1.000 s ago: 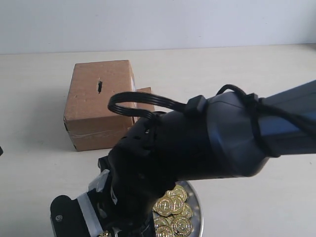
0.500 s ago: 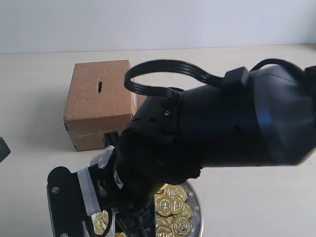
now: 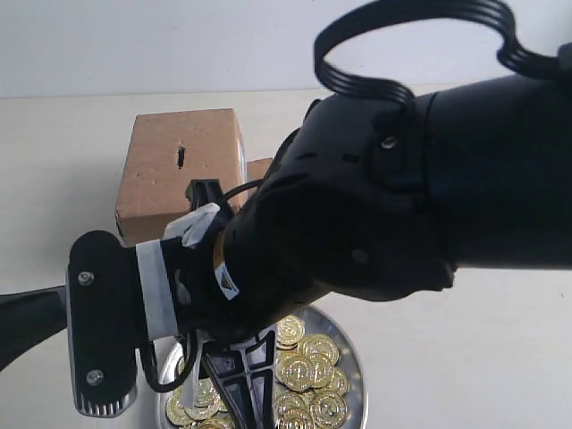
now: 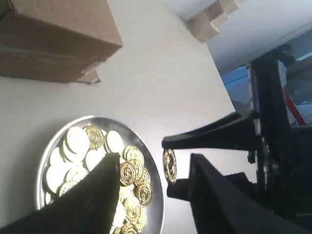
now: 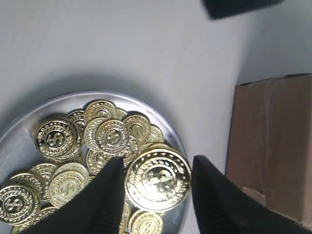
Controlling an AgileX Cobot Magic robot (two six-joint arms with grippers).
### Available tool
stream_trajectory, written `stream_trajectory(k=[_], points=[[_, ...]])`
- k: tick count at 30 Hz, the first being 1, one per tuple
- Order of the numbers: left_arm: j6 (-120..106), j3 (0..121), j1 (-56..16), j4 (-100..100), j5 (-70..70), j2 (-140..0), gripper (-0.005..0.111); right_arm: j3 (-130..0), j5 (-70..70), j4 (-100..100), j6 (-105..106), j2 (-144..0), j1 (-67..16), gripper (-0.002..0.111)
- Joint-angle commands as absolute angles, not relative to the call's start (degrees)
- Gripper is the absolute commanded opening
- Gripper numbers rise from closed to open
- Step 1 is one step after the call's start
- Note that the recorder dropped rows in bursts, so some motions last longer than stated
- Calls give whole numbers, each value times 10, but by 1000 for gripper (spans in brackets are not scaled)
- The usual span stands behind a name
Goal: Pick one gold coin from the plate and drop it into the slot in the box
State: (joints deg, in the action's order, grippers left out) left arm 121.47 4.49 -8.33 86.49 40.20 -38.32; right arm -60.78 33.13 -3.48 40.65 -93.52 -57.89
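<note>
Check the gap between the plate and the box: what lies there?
Only bare tabletop separates the plate from the box. The left wrist view shows that stretch clearly.

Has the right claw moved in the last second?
Yes. The right claw, gripping a coin, has risen from the plate; its wrist now covers the box's right edge.

Ext cam: high, tilted down. Wrist cams closer, angled down; all share plate (image 3: 358, 384), box (image 3: 174, 192).
</note>
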Motion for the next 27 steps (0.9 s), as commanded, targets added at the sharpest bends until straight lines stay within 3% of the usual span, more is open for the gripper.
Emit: stream_trajectory(k=[1, 17, 27], points=[[1217, 47, -88, 860, 453, -434, 45, -610, 315, -36, 401, -919, -580, 36], [1164, 108, -88, 885, 535, -608, 45, -610, 293, -33, 380, -917, -580, 36], [1107, 113, -88, 837, 549, -643, 45, -610, 279, -33, 377, -917, -580, 36]])
